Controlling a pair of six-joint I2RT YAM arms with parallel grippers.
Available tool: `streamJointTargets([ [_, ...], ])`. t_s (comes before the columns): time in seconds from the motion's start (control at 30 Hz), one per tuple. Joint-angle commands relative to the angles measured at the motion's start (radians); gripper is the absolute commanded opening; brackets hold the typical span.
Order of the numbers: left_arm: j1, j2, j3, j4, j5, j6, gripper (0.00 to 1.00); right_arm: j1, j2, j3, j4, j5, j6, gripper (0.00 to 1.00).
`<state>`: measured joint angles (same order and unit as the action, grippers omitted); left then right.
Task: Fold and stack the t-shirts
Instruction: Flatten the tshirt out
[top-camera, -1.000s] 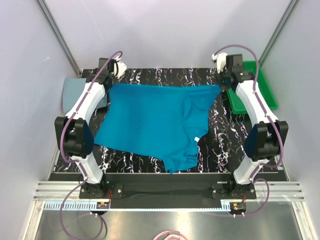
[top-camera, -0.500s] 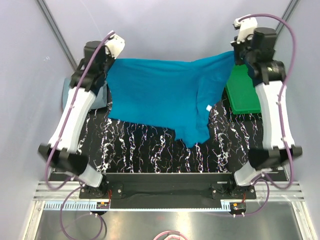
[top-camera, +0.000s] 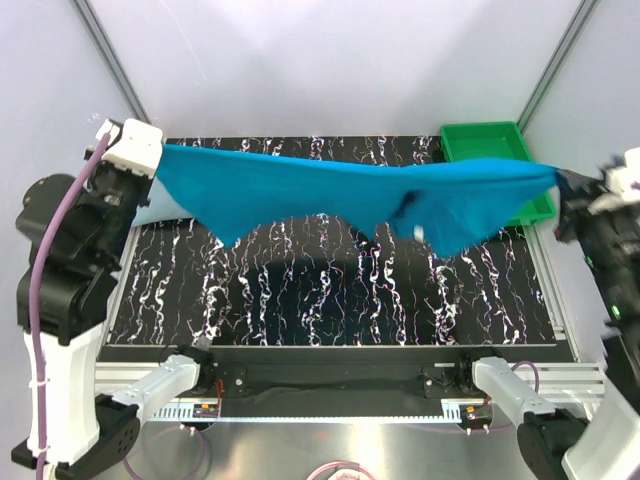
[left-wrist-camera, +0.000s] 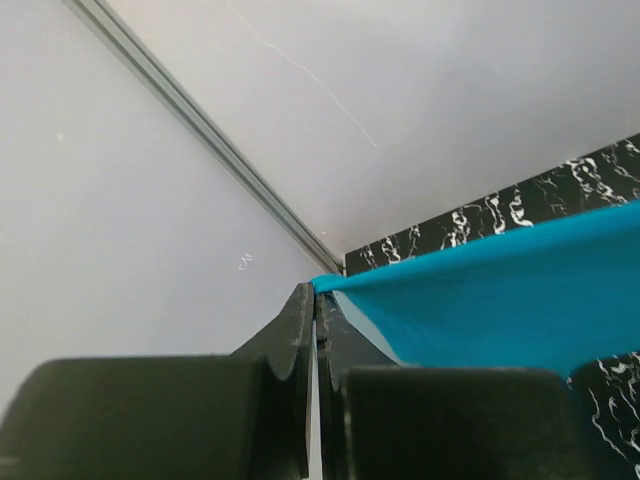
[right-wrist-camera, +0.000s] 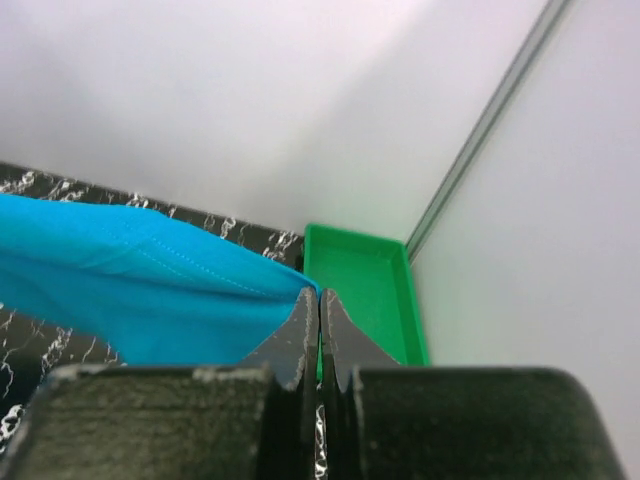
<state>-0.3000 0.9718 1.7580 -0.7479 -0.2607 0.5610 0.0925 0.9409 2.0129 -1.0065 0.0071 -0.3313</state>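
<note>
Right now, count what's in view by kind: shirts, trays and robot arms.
Shirts: 1, the teal shirt; a pale patch under its left end is too hidden to count
Trays: 1, the green tray
Arms: 2, left arm and right arm
Total: 4
</note>
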Motion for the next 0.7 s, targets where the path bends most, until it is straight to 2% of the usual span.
streamJointTargets([
  [0.0,0.002,-0.013,0.004,-0.057,0.037,-0.019,0.0,-0.002,-0.01,0.069,-0.026,0.085,0.002,0.0],
  [0.2,0.002,0.019,0.049,-0.025,-0.044,0.04,0.0,-0.004,0.012,0.106,0.133,0.273,-0.113,0.0],
  [0.33,0.005,0.085,-0.061,0.12,-0.11,0.125,0.0,-0.002,0.081,0.037,0.224,0.35,-0.188,0.0],
  [0.5,0.041,0.218,-0.184,0.159,-0.054,0.145,0.0,-0.004,0.157,-0.251,0.463,0.306,-0.256,0.0],
  [0.67,0.087,0.439,-0.27,0.085,-0.031,0.189,0.0,-0.016,0.324,-0.451,0.49,0.205,-0.218,0.0],
])
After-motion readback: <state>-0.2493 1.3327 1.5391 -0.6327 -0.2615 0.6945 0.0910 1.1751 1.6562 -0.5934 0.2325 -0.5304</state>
